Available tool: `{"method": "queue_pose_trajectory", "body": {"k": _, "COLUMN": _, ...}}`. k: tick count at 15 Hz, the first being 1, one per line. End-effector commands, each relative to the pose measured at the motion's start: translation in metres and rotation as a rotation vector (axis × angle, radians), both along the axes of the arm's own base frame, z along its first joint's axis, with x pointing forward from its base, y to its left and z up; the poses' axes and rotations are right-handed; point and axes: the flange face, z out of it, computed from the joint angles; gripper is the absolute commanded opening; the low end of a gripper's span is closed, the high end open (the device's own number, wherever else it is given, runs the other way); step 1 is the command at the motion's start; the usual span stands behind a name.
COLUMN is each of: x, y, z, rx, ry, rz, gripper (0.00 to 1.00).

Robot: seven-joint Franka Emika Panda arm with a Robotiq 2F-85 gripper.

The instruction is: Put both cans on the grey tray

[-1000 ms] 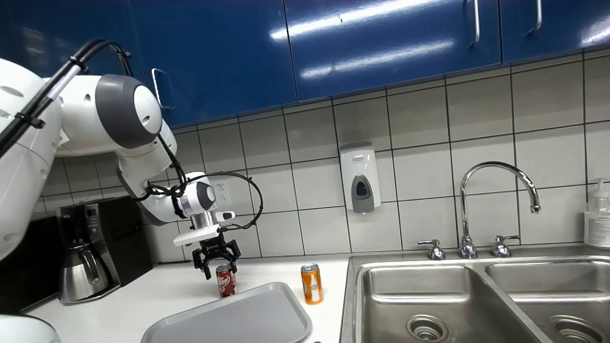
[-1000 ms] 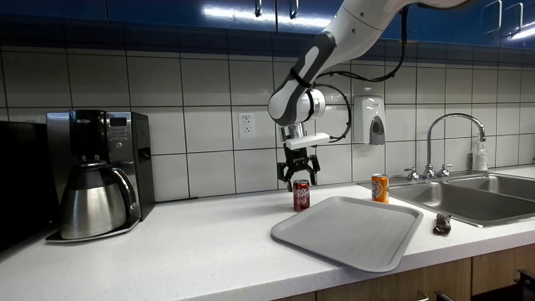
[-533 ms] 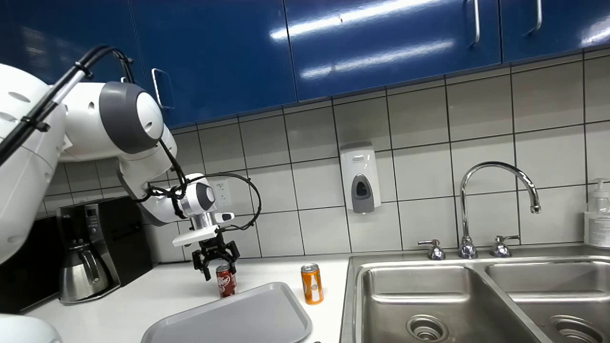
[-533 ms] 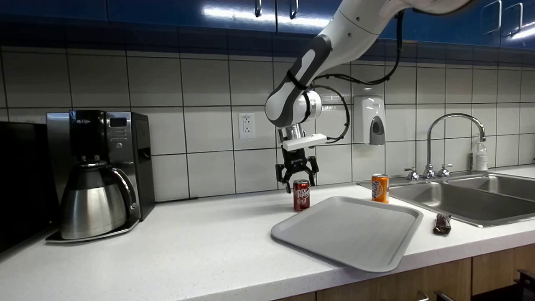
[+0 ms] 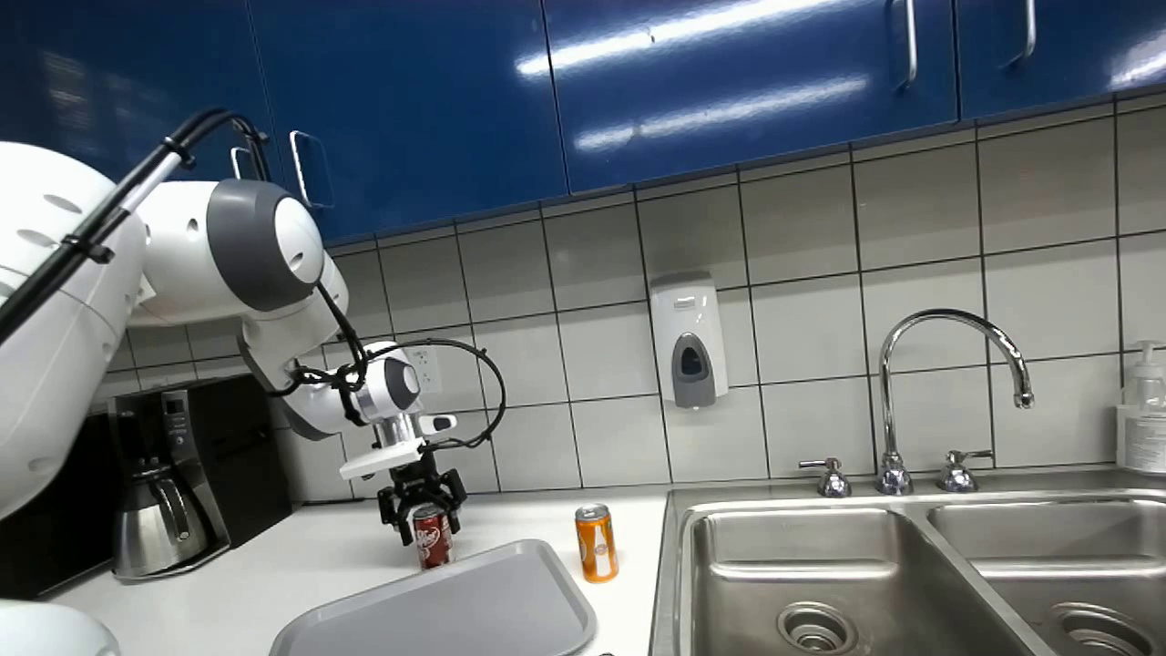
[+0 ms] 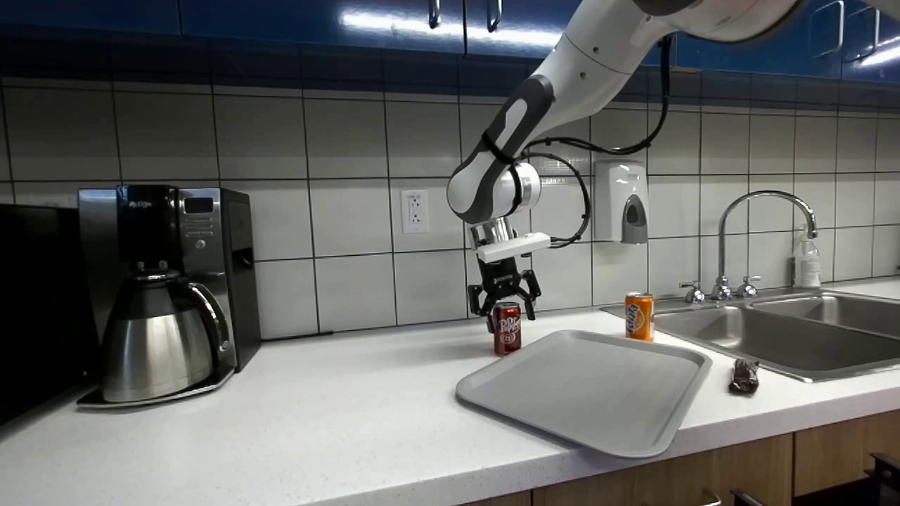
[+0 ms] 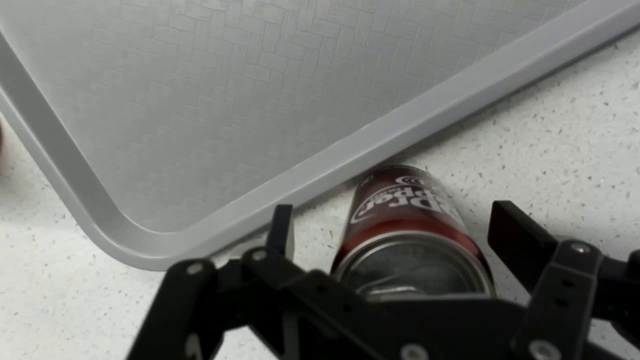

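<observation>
The red can [image 5: 434, 547] stands upright on the counter, close to the tray's edge; it shows in both exterior views [image 6: 507, 339] and in the wrist view [image 7: 407, 215]. My gripper [image 7: 399, 227] is open, with one finger on each side of the red can's upper part and gaps on both sides. The gripper is over the can in both exterior views [image 5: 431, 532] [image 6: 510, 322]. The orange can [image 5: 597, 545] stands upright beside the tray, off it [image 6: 639, 318]. The grey tray [image 6: 590, 393] lies flat on the counter with nothing on it [image 5: 446, 610]; its corner shows in the wrist view [image 7: 225, 110].
A steel double sink [image 6: 759, 344] lies beyond the orange can. A small dark wrapped item [image 6: 744, 377] lies between tray and sink. A coffee maker with a steel pot [image 6: 158, 337] stands at the far left. The tiled wall [image 6: 351, 218] is close behind the gripper.
My gripper has moved down, so its open fingers now reach lower beside the red can's top. The cans and the tray have not moved.
</observation>
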Motion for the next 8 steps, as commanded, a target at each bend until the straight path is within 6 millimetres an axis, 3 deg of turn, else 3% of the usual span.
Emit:
{"method": "queue_pose_trajectory", "body": {"k": 1, "x": 0.0076, "y": 0.0045, "z": 0.0037, "rx": -0.021, "ry": 0.010, "rz": -0.033, "gripper": 1.00}}
{"method": "queue_pose_trajectory", "body": {"k": 2, "x": 0.0084, "y": 0.0050, "z": 0.0036, "rx": -0.022, "ry": 0.010, "rz": -0.034, "gripper": 1.00}}
{"method": "queue_pose_trajectory", "body": {"k": 3, "x": 0.0092, "y": 0.0054, "z": 0.0039, "rx": -0.019, "ry": 0.008, "rz": -0.034, "gripper": 0.75}}
{"method": "queue_pose_trajectory", "body": {"k": 4, "x": 0.0093, "y": 0.0063, "z": 0.0052, "rx": -0.018, "ry": 0.007, "rz": -0.036, "gripper": 0.74}}
{"method": "queue_pose_trajectory", "body": {"k": 8, "x": 0.0097, "y": 0.0080, "z": 0.0097, "rx": -0.017, "ry": 0.006, "rz": -0.034, "gripper": 0.42}}
